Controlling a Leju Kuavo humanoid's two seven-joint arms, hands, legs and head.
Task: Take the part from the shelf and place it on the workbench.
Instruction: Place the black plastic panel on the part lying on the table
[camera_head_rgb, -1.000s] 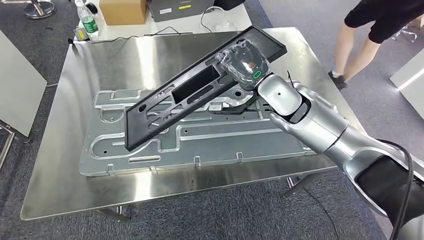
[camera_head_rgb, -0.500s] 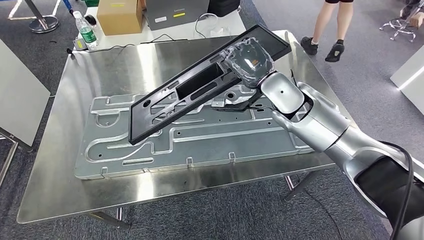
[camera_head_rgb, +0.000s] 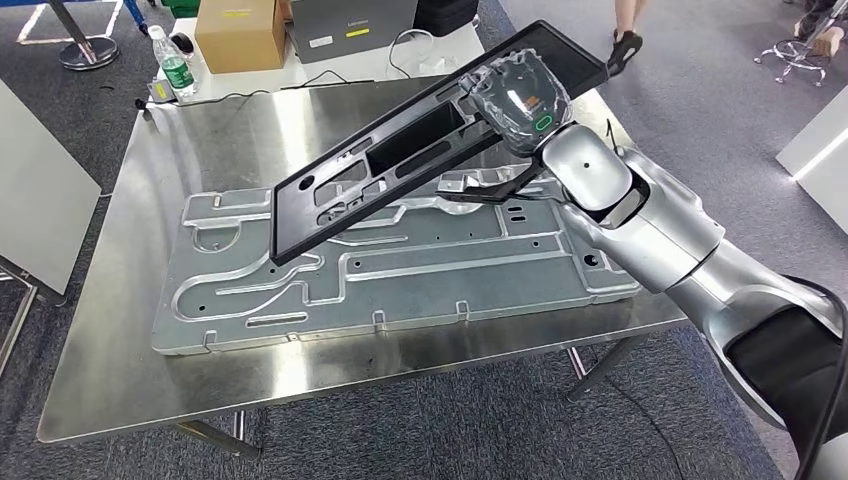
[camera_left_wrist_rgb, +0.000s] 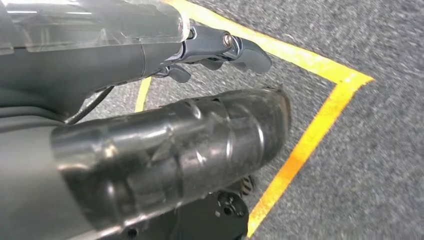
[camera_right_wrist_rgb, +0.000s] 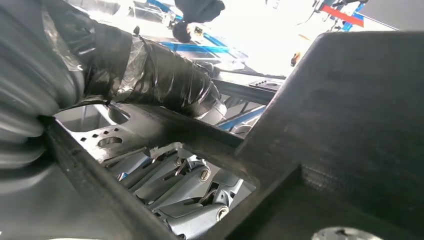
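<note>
R hand (camera_head_rgb: 520, 100) w/ part (camera_head_rgb: 400, 165); fingers (camera_right_wrist_rgb: 190, 185) beneath

One black part (camera_head_rgb: 400, 165), one steel bench (camera_head_rgb: 120, 330), one stamped plate (camera_head_rgb: 400, 275), one bottle (camera_head_rgb: 172, 62), one carton (camera_head_rgb: 238, 32), and one grey case (camera_head_rgb: 350, 25) out back.

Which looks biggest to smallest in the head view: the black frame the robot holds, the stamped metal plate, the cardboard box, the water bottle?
1. Stamped metal plate
2. Black frame, held in the right hand
3. Cardboard box
4. Water bottle

The frame is raised nearer the camera, and the box and bottle stand farther off, so true sizes may differ.
</note>
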